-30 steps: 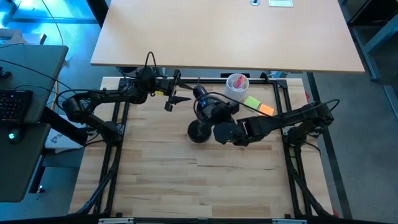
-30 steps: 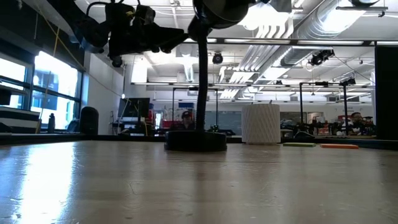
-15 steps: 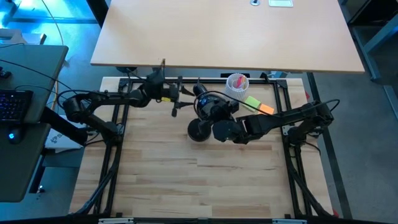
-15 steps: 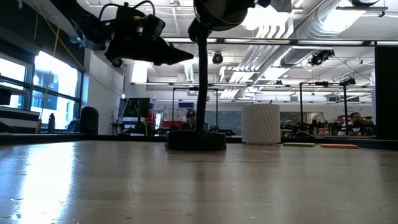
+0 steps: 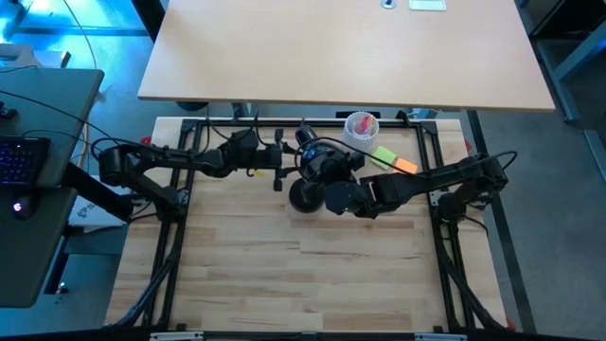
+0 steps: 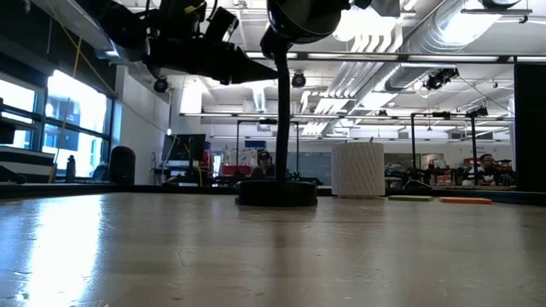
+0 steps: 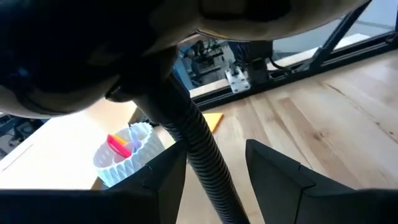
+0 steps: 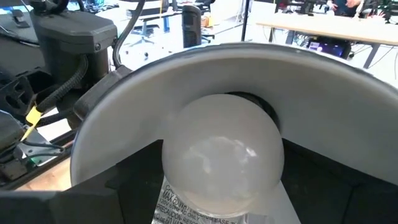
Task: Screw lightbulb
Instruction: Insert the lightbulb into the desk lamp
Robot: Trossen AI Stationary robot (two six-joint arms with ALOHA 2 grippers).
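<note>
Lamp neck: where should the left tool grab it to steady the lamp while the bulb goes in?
Grip the ribbed neck mid-length, below the lamp head, coming level from the left arm's side. It's a slim, near-upright tube, and the open left tool straddles it there. The ridges should resist slipping. The right tool holds the lightbulb in the head.

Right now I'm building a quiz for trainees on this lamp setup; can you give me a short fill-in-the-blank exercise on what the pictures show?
1. The right gripper holds the lightbulb inside the lamp's ____.
2. The open fingers of the left gripper stand on either side of the lamp's ____.
3. The white ribbed cup holds something ____ in colour.
4. The lamp base rests on the ____.

Missing words: head; neck; red; table
</note>
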